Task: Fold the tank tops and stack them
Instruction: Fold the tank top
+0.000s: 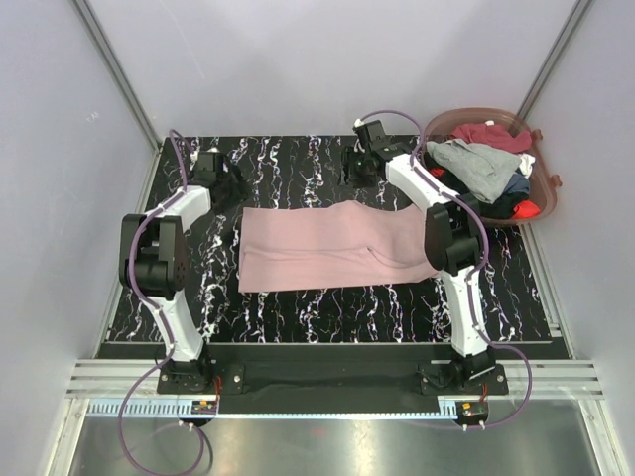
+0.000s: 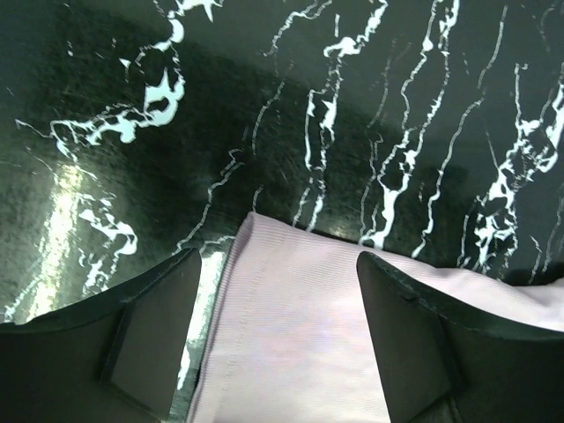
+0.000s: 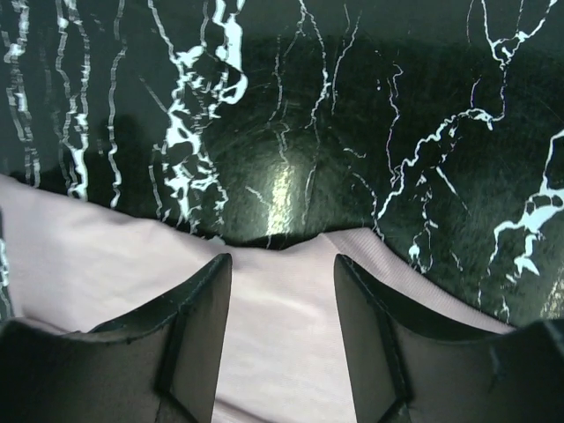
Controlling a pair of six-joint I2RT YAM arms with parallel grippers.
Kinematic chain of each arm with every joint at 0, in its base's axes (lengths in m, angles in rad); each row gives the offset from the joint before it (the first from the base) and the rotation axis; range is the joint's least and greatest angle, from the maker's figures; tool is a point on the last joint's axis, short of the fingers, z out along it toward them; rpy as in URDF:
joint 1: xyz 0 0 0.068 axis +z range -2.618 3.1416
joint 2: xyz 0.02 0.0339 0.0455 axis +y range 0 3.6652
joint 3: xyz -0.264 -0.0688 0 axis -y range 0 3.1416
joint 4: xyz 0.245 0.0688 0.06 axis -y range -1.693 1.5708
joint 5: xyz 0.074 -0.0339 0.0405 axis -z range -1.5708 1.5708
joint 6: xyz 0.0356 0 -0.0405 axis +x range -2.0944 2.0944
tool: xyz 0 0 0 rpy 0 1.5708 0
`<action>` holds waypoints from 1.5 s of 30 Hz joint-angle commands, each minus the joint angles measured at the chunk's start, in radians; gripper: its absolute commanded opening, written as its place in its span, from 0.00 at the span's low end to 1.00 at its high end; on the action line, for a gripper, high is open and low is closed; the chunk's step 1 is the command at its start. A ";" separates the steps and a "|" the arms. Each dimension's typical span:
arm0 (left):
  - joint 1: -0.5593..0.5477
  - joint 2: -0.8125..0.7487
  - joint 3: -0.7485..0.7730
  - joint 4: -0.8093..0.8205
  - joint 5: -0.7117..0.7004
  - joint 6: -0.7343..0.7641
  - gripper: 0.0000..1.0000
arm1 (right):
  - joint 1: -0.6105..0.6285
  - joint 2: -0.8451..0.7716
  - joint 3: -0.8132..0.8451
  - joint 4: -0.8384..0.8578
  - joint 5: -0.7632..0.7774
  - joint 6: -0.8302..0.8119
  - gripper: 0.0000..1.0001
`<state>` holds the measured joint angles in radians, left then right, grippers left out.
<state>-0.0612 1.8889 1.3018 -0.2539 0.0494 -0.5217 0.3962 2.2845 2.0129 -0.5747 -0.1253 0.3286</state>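
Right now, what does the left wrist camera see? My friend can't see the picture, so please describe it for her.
A corner of a pink tank top lies flat on a black table with white marble streaks. The left gripper is open, its two dark fingers framing that corner.

- Tabletop (image 1: 327, 307): black, marble-patterned, white veins; glossy, with patches of glare
- Walls (image 1: 327, 59): plain pale grey panels on three sides
- Corner struts (image 1: 119, 74): slanted metal profiles
- Slotted aluminium rail (image 1: 327, 377): along the near edge
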 commanded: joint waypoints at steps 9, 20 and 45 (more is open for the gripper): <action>0.008 0.062 0.071 0.018 0.032 0.045 0.74 | -0.011 0.112 0.061 -0.063 -0.046 -0.046 0.57; 0.008 0.113 0.099 -0.007 0.038 0.060 0.72 | -0.011 0.164 0.096 -0.103 -0.025 -0.060 0.50; -0.006 0.124 0.108 -0.016 0.058 0.072 0.00 | -0.010 0.187 0.184 -0.131 0.053 -0.086 0.00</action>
<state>-0.0612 2.0266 1.3880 -0.2989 0.0792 -0.4694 0.3901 2.4943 2.1731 -0.7078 -0.1150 0.2565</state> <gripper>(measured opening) 0.088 0.015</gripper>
